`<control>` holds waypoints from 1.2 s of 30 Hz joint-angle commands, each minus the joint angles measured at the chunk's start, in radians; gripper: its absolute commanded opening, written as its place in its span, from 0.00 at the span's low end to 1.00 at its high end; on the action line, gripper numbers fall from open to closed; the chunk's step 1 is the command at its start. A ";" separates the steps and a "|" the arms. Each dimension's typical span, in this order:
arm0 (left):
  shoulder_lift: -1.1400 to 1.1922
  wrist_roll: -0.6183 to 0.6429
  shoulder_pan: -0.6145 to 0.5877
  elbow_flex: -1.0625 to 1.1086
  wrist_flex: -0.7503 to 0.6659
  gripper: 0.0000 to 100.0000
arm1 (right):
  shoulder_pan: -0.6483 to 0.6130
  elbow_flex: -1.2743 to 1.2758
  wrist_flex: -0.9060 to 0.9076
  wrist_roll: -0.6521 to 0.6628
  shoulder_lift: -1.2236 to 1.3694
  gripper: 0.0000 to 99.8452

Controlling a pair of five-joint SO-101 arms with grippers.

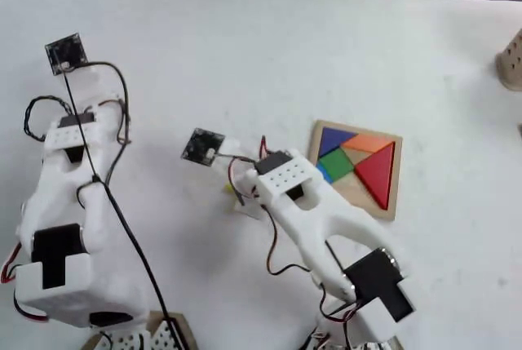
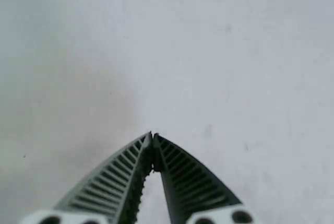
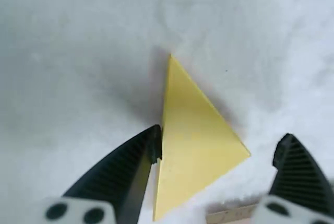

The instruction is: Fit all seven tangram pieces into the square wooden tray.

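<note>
Right wrist view has the right gripper (image 3: 220, 143) spread wide around the yellow triangle (image 3: 188, 130), which lies flat on the table (image 3: 78, 36). One fingertip (image 3: 154, 144) touches an edge; the other stands off past the opposite corner. To grip well, I'd say the free finger should meet a flat side rather than the point, or the triangle may twist out as the jaws close. A low, square hold looks safest.

High view adds what the wrist views lack. The tray (image 1: 398, 172) sits just right of that wrist, with red, orange, green and blue pieces (image 1: 377, 172) set in it and bare wood along its near side. From there the triangle is a yellow sliver beside the wrist.

Farther off to the left, the left gripper (image 2: 152, 138) is closed on nothing above bare table.
</note>
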 commanded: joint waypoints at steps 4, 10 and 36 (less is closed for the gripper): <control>-0.005 0.003 0.002 -0.058 0.006 0.02 | 0.013 -0.098 0.019 -0.064 0.064 0.33; -0.007 0.003 0.002 -0.058 0.006 0.02 | 0.058 -0.213 0.116 -0.204 0.124 0.33; -0.002 -0.017 0.120 0.008 -0.052 0.03 | 0.124 -0.222 0.196 -0.489 0.071 0.33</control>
